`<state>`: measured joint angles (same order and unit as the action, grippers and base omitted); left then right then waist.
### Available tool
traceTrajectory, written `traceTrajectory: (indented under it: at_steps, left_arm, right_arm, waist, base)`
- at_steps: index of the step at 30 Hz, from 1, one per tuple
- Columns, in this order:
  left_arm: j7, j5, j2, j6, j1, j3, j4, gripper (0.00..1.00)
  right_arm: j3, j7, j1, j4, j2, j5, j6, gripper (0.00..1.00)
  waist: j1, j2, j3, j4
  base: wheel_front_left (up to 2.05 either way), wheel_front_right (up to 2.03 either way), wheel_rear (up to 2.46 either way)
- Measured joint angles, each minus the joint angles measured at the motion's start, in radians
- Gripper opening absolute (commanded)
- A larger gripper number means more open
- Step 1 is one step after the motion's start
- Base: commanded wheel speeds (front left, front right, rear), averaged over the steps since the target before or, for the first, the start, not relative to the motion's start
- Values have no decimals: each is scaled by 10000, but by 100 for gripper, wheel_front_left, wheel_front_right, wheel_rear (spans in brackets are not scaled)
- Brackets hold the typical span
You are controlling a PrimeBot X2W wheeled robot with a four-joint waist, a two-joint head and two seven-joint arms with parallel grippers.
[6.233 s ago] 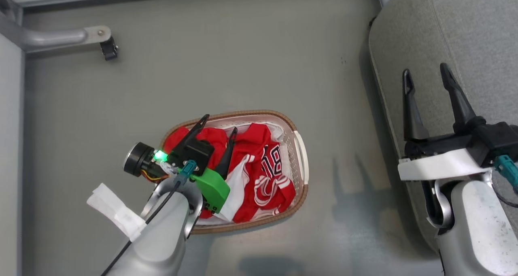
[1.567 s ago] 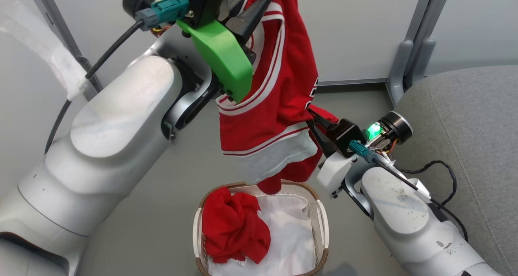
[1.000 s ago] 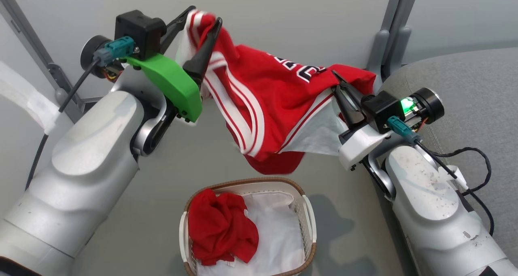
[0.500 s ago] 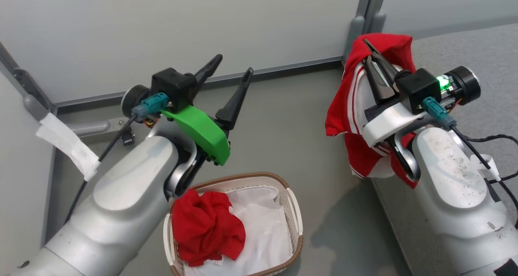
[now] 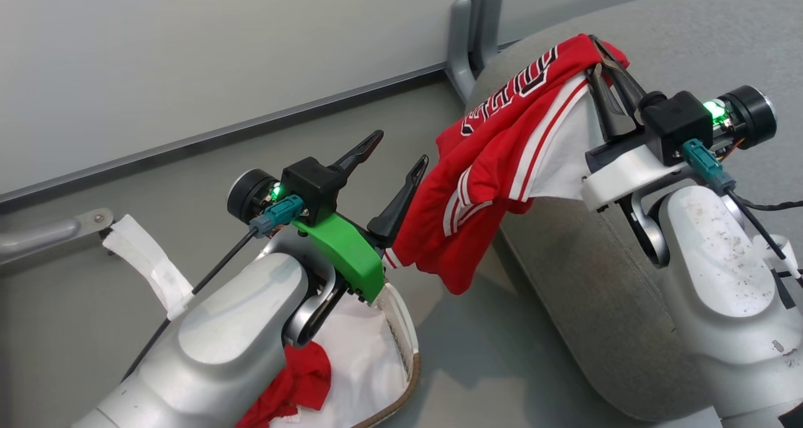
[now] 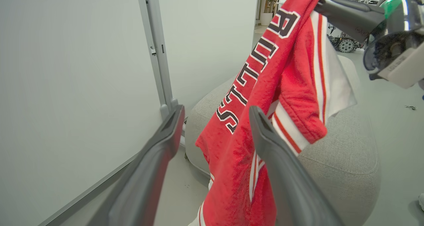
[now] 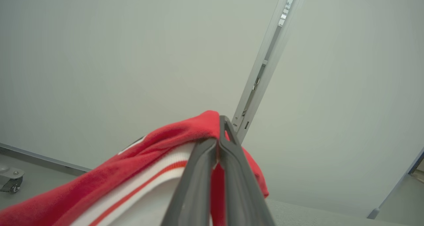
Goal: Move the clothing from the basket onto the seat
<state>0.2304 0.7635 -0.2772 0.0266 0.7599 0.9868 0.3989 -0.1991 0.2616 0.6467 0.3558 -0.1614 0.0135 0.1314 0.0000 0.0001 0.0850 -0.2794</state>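
The right gripper has its two long dark fingers clenched on a bunched upper edge of the red basketball jersey with white trim and black-white lettering. In the right wrist view the fingers press together with red cloth caught between them. The jersey hangs from that grip in the air, over the rounded near edge of the large grey fabric-upholstered seat. Its lower folds dangle past the edge toward the grey floor. Whether the cloth touches the cushion cannot be told.

The left gripper is lower and to the left, fingers spread apart and holding nothing. One finger is just beside the hanging hem. In the left wrist view the jersey hangs beyond the parted fingers, with the seat behind it.

Under the left forearm sits the oval white perforated basket with a brown woven rim. The plain red garment lies crumpled inside it, on a flat white fabric sheet.
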Motion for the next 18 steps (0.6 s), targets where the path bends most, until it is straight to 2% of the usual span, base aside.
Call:
traceTrajectory:
  at_steps: [12, 18]
  left_arm:
    - [67, -267, -59, -318, -177, 194, -454, 100]
    - [-67, -357, -190, -445, -198, 280, -782, 100]
  right_arm:
    - [447, 0, -35, -573, 31, 44, 0, 0]
    - [754, 0, -73, -635, 84, 128, 0, 0]
  waist:
    - [0, 0, 689, -1775]
    - [0, 0, 1228, -2299]
  base:
    - [0, 0, 0]
    - [0, 0, 0]
